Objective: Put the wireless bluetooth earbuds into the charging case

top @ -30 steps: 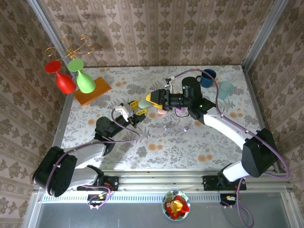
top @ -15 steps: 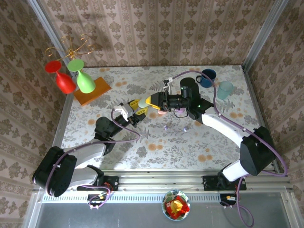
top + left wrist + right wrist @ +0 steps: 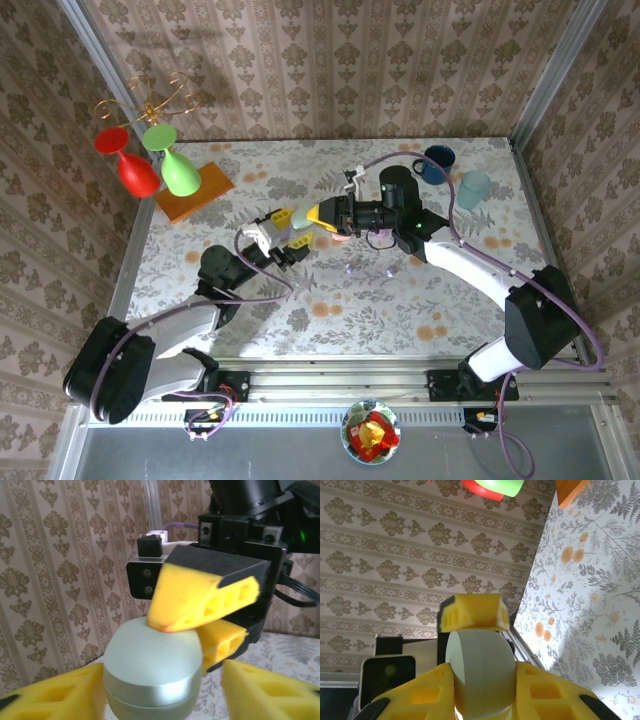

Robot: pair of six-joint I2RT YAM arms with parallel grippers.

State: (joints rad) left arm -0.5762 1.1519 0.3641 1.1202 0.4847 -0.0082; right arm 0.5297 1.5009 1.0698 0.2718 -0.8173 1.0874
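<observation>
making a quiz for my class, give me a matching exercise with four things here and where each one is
Things:
1. pale green case
2. dark blue mug
3. orange board
4. pink case

Places:
a. lying near the middle of the table
b. far edge, toward the right
c. held in the right arm's fingers
d. far left part of the tabletop

Pairs: 1-c, 2-b, 3-d, 4-a

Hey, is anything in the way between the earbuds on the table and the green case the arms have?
Yes: the pale green case, pinched in the right gripper, looks closed, so its shut lid covers the slots. The earbuds lie loose on the table, with nothing visible over them.
</observation>
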